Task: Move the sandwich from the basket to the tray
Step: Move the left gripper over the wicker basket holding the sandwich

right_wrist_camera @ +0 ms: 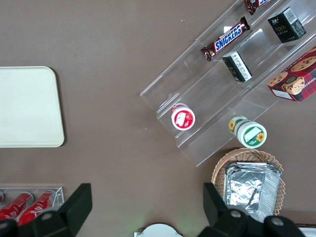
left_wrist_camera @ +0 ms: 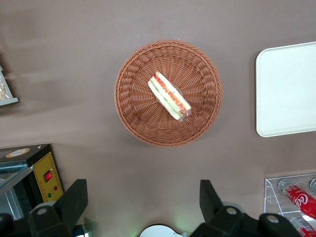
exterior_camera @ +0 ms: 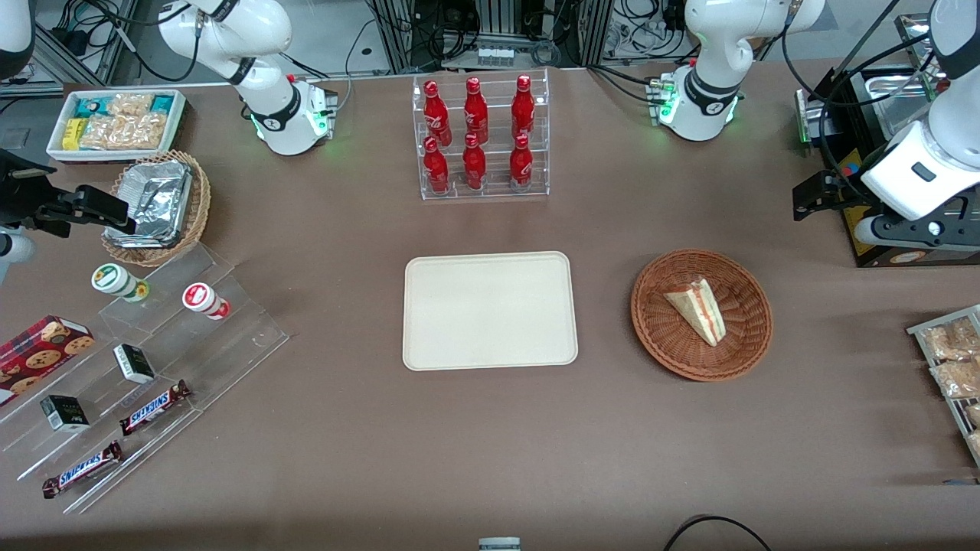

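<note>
The sandwich [exterior_camera: 700, 310] [left_wrist_camera: 169, 96], a white-bread wedge with red, orange and green filling, lies in the middle of the round reddish-brown wicker basket [exterior_camera: 651, 329] [left_wrist_camera: 133, 113]. The cream tray [exterior_camera: 490, 310] [left_wrist_camera: 291, 89] [right_wrist_camera: 27, 106] lies flat beside the basket, toward the parked arm's end, with nothing on it. My gripper [exterior_camera: 815, 197] [left_wrist_camera: 142, 190] hangs high above the table near the working arm's end, farther from the front camera than the basket. It is open, its black fingers [left_wrist_camera: 74, 197] spread wide with only bare table between them.
A clear rack of red bottles [exterior_camera: 482, 138] [left_wrist_camera: 296, 197] stands farther back than the tray. A black appliance [exterior_camera: 880, 229] and a wire rack of snack packets [exterior_camera: 949, 360] sit at the working arm's end. A stepped acrylic display [exterior_camera: 153, 360] and a foil-filled tan basket [exterior_camera: 157, 203] are at the parked arm's end.
</note>
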### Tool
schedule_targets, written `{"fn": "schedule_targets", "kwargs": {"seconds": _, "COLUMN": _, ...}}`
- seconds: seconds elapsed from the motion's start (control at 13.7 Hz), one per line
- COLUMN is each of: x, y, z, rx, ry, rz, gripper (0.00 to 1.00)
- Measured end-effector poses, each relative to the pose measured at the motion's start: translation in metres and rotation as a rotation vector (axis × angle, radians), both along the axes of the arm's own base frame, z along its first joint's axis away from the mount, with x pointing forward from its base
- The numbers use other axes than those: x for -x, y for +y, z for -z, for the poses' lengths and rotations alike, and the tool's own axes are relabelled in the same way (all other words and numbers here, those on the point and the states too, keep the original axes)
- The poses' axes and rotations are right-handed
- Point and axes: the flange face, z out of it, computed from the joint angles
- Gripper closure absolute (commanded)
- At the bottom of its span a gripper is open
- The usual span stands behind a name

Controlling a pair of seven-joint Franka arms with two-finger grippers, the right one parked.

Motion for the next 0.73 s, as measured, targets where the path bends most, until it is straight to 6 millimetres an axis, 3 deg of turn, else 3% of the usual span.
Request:
{"fn": "schedule_targets", "kwargs": {"seconds": 0.22, "x": 0.0, "y": 0.0, "z": 0.006, "rx": -0.001, "ry": 0.013, "rz": 0.0, "gripper": 0.0}}
{"fn": "schedule_targets", "kwargs": {"seconds": 0.37, "x": -0.001, "y": -0.001, "z": 0.023, "rx": -0.003, "ry": 0.03, "rz": 0.002, "gripper": 0.0}}
{"fn": "schedule_targets", "kwargs": {"seconds": 0.73, "x": -0.002, "y": -0.013, "z": 0.111, "rx": -0.005, "ry": 0.057, "rz": 0.024, "gripper": 0.0}}
